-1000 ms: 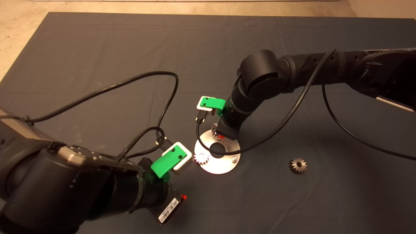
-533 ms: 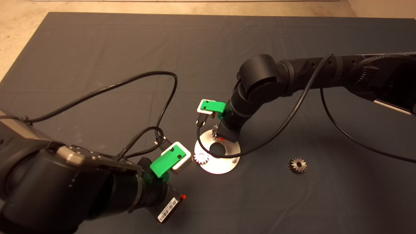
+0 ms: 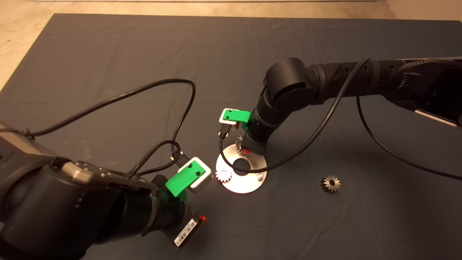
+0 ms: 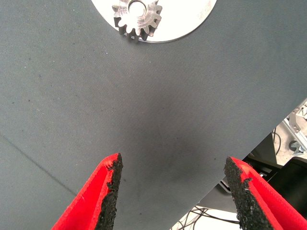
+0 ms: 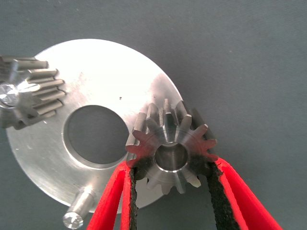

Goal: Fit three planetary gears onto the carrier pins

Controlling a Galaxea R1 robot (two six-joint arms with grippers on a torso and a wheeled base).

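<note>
A flat silver carrier plate (image 3: 249, 182) lies mid-mat with a large centre hole. One planetary gear (image 3: 223, 176) sits on the plate's left pin, also seen in the left wrist view (image 4: 138, 17). A bare carrier pin (image 3: 260, 176) stands at the plate's right front (image 5: 79, 216). My right gripper (image 5: 171, 165) is shut on a second gear (image 5: 170, 148), holding it over the plate's far edge (image 3: 239, 143). A third gear (image 3: 330, 183) lies loose on the mat to the right. My left gripper (image 4: 172, 191) hovers open over bare mat, short of the plate.
Black cables (image 3: 299, 148) loop from both wrists, and the right one hangs across the plate's right side. The dark mat (image 3: 108, 54) spreads wide behind and beside the plate. Beyond the mat's edge, equipment and wires (image 4: 288, 148) show in the left wrist view.
The right gripper, still holding its gear, has shifted slightly towards the plate's far edge. The left arm has barely moved.
</note>
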